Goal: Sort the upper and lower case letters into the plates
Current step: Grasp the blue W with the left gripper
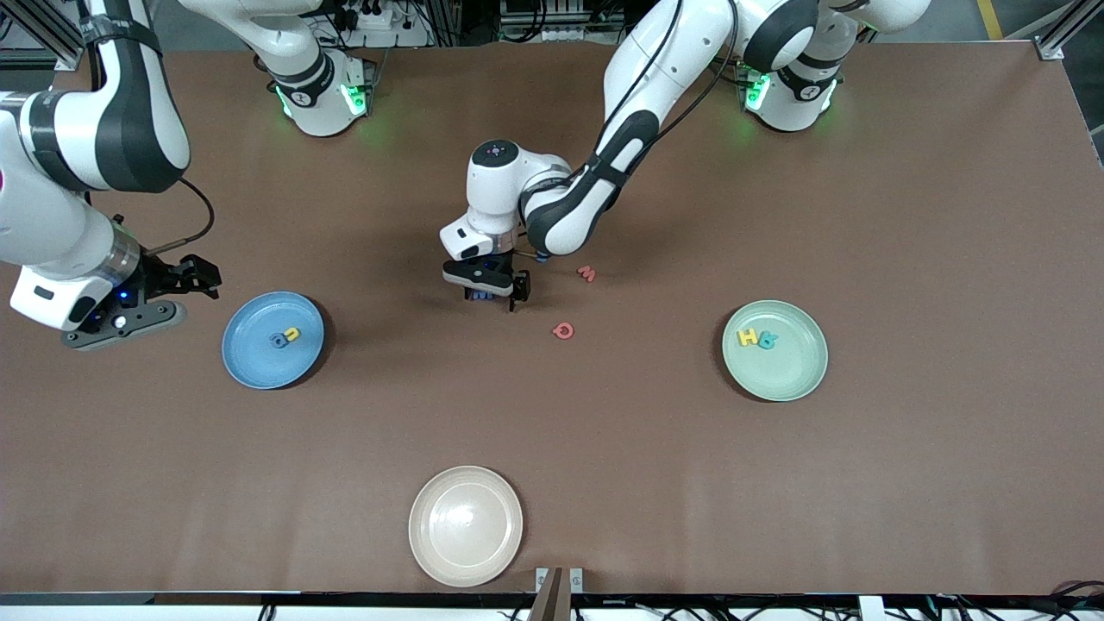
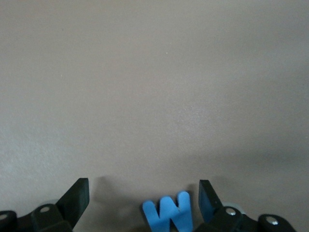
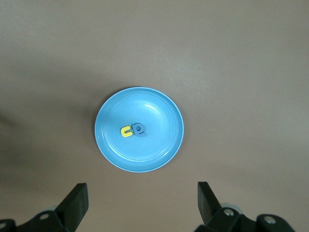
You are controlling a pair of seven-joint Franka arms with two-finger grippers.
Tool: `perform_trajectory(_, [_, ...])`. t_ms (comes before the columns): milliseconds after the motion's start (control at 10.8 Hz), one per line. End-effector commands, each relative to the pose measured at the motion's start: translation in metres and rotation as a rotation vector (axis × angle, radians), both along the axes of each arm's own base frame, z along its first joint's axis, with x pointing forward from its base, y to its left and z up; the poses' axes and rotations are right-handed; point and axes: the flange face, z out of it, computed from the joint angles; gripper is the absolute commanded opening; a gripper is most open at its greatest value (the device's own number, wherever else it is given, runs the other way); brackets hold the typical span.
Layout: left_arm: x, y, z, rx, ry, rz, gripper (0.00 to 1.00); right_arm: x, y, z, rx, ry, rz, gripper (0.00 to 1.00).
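Tabletop (image 1: pixel 604 483): brown, with both arm bases along the top of the front view.
Front view, plates: we see a blue plate (image 1: pixel 250 362) toward the right arm's end, carrying a yellow letter (image 1: pixel 293 333) and a blue-grey letter (image 1: pixel 278 340) that touch; a pale green plate (image 1: pixel 793 379) toward the left arm's end holds a yellow H (image 1: pixel 747 337) and a teal letter (image 1: pixel 768 341) side by side. A cream-white plate (image 1: pixel 466 526) sits nearest the camera, bare.
Front view, loose letters: a red w (image 1: pixel 586 273) and a red rounded letter (image 1: pixel 563 330) lie mid-table, the rounded one nearer the camera.
Front view, arms: the left gripper (image 1: pixel 493 291) is down at the tabletop beside the red w; the right gripper (image 1: pixel 185 283) waits over bare tabletop beside the blue plate.
Left wrist view: a blue W (image 2: pixel 169 213) lies flat between the spread jaws of the left gripper (image 2: pixel 144 195), closer to one fingertip (image 2: pixel 206 199), not yet pinched.
Right wrist view: the jaws of the right gripper (image 3: pixel 143 200) are spread and hold nothing, with the blue plate (image 3: pixel 159 154) in sight.
Step in hand: we judge this the pick of the blue W.
Next move: closing squarely on the thin foam, lifting, then carrying it to whichever plate matches its case, which we cannot tell from here.
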Motion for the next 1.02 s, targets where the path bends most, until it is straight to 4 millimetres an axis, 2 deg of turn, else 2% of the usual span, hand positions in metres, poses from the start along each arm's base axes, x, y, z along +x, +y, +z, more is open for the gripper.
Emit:
perform_trajectory(0, [-0.006, -0.009, -0.008, -0.035, -0.006, 0.075, 1.00, 0.000, 0.002, 0.000, 0.012, 0.009, -0.012, 1.00])
perform_trajectory(93, [-0.025, -0.019, -0.012, -0.043, 0.000, 0.104, 1.00, 0.000, 0.001, -0.001, 0.011, 0.011, -0.015, 1.00])
perform_trajectory(279, [-0.025, -0.018, -0.014, -0.041, 0.002, 0.128, 0.97, 0.000, 0.000, -0.003, 0.011, 0.014, -0.015, 1.00])
perform_trajectory(465, [-0.020, -0.012, -0.023, -0.025, -0.003, 0.132, 0.70, 0.000, 0.000, -0.003, 0.011, 0.014, -0.015, 1.00])
perform_trajectory(558, [-0.020, -0.012, -0.023, -0.024, -0.004, 0.129, 0.44, 0.000, 0.000, -0.003, 0.011, 0.014, -0.015, 1.00])
perform_trajectory(651, [-0.018, -0.011, -0.025, -0.019, -0.006, 0.128, 0.36, 0.000, 0.000, -0.003, 0.011, 0.014, -0.015, 1.00])
perform_trajectory(930, [-0.018, -0.011, -0.025, -0.019, -0.006, 0.128, 0.30, 0.000, 0.000, -0.003, 0.011, 0.016, -0.015, 1.00])
